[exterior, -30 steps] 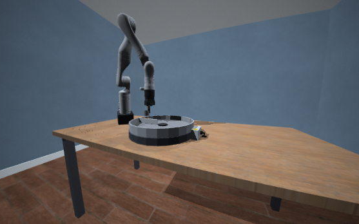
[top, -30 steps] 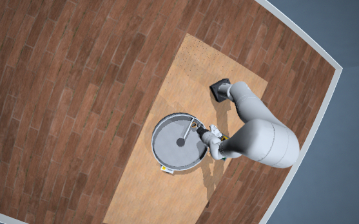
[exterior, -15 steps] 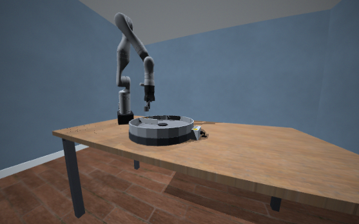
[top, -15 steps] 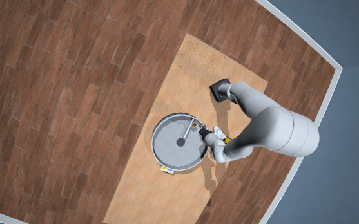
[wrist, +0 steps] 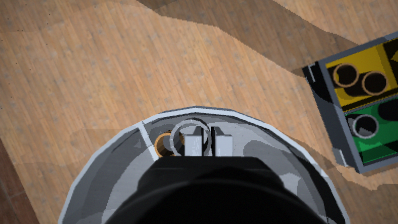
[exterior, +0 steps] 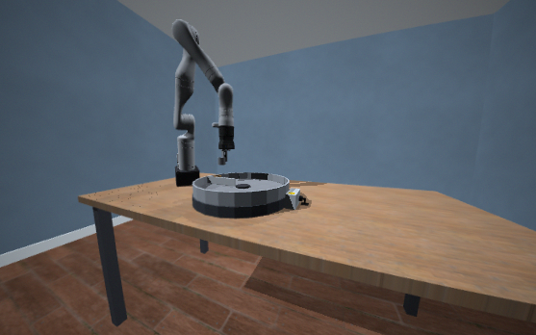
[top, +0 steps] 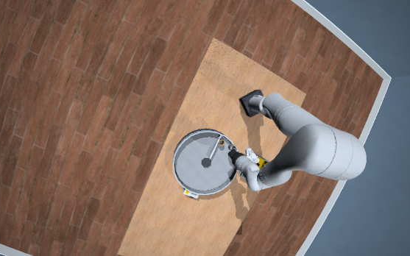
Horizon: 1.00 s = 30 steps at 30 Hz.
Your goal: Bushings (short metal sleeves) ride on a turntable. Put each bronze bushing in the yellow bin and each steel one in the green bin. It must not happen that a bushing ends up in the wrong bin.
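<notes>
From the top, a bronze bushing point(top: 218, 143) point(wrist: 159, 144) sits on the turntable point(top: 194, 176) point(exterior: 240, 198) point(wrist: 80, 187) beside the divider point(top: 215, 147) point(exterior: 221, 181) point(wrist: 147, 140). In the exterior view, the hand point(top: 231, 150) point(exterior: 224, 156) point(wrist: 207, 137) holds a steel bushing point(top: 230, 146) point(exterior: 221, 162) point(wrist: 175, 134) above the turntable. At the wrist, the fingers are nearly closed, pinching its wall. The yellow bin point(top: 261, 162) point(wrist: 362, 59) shows two bronze bushings, the green bin point(wrist: 372, 155) one steel; the held steel and waiting bronze remain to be sorted.
</notes>
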Available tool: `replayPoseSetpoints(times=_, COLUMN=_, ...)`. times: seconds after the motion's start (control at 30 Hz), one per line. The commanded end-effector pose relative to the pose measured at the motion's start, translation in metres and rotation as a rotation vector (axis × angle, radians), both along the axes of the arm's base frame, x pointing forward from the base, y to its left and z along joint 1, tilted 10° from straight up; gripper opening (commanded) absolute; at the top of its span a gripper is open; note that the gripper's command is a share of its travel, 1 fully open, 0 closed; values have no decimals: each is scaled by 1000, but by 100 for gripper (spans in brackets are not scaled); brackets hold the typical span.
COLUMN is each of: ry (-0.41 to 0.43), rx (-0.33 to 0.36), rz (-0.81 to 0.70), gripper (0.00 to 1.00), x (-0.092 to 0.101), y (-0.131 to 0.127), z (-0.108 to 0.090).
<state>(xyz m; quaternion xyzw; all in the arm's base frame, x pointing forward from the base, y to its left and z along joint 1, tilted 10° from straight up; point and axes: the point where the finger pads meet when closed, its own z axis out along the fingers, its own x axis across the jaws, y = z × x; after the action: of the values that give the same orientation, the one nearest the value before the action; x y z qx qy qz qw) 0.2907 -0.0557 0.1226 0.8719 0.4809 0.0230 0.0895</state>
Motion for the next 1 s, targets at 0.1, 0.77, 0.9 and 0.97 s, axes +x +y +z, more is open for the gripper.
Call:
replayPoseSetpoints(times=0.1, ry=2, rx=5, rz=37, gripper=0, x=19, y=32, z=-3)
replayPoseSetpoints(times=0.77, ry=2, rx=4, rz=37, gripper=0, x=88, y=130, z=-6)
replayPoseSetpoints(times=0.9, ry=1, rx=4, rz=36, gripper=0, x=112, y=165, z=-7)
replayPoseSetpoints(times=0.97, ry=1, rx=4, rz=37, gripper=0, x=112, y=166, z=-7)
